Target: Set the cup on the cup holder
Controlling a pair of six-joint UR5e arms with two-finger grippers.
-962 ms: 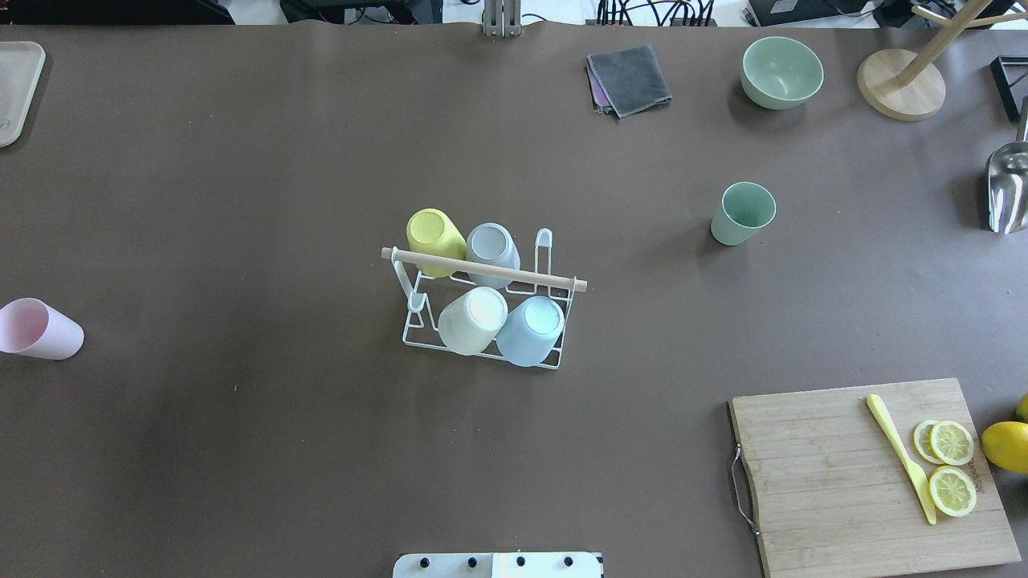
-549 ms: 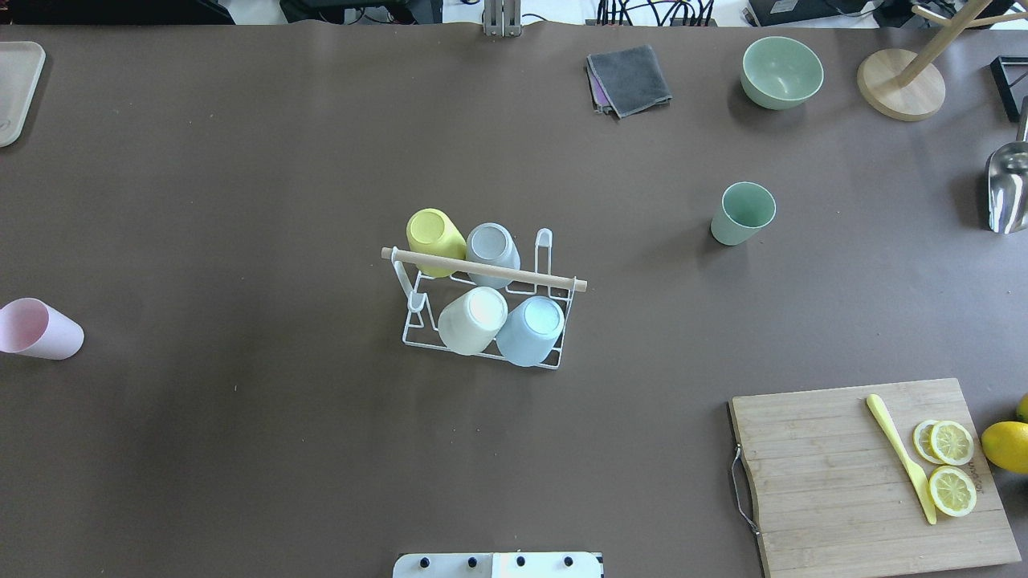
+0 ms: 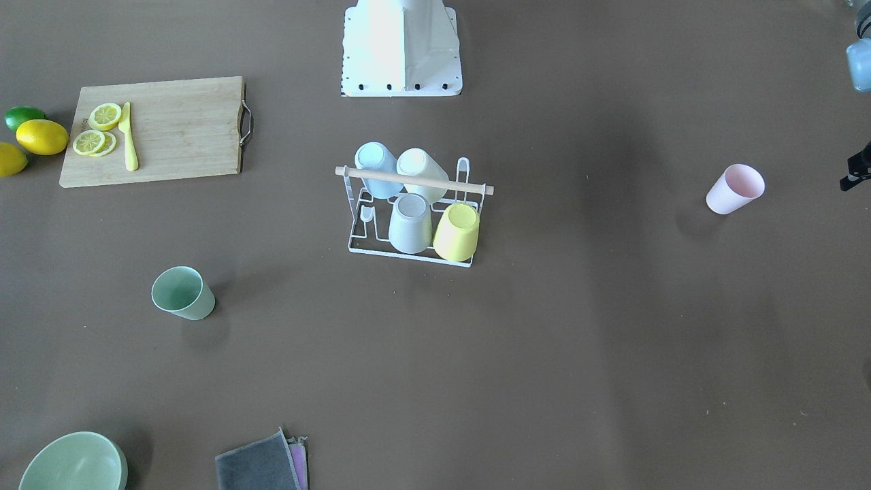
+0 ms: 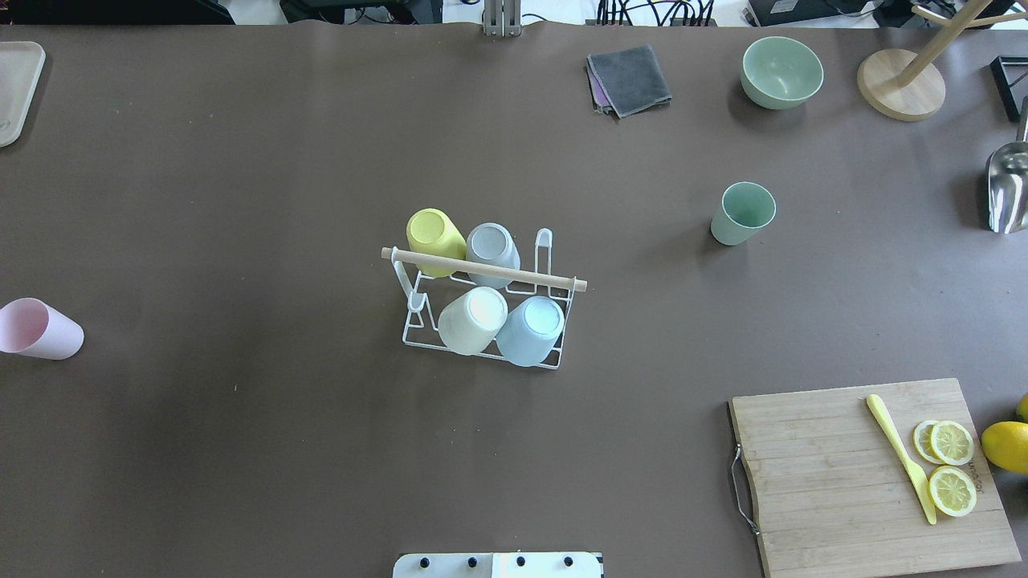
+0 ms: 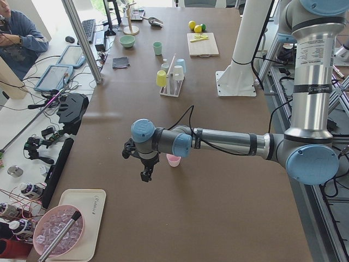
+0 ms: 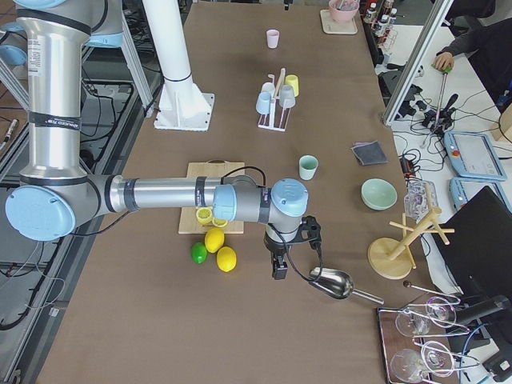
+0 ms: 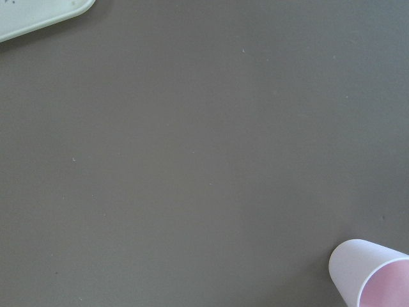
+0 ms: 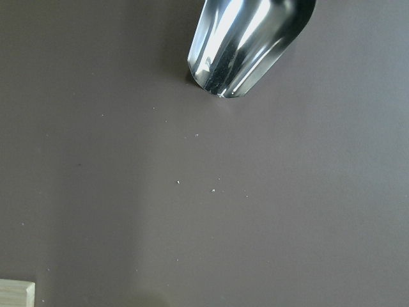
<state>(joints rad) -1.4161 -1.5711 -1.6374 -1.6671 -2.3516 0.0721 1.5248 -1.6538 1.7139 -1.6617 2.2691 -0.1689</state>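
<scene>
The white wire cup holder (image 4: 548, 241) with a wooden rod handle (image 3: 412, 180) stands mid-table with a yellow, a grey, a cream and a light-blue cup upside down on its prongs. A pink cup (image 4: 40, 329) stands at the left edge; it also shows in the left wrist view (image 7: 370, 272). A green cup (image 4: 743, 213) stands to the holder's right. My left gripper (image 5: 146, 173) hangs just beside the pink cup (image 5: 173, 160). My right gripper (image 6: 278, 268) hangs near a metal scoop (image 6: 332, 282). I cannot tell whether either is open or shut.
A cutting board (image 4: 867, 474) with lemon slices and a yellow knife lies at the front right, lemons beside it. A green bowl (image 4: 781, 72), a grey cloth (image 4: 630, 79), a wooden stand (image 4: 899, 84) and a tray (image 4: 16, 88) sit along the far edge.
</scene>
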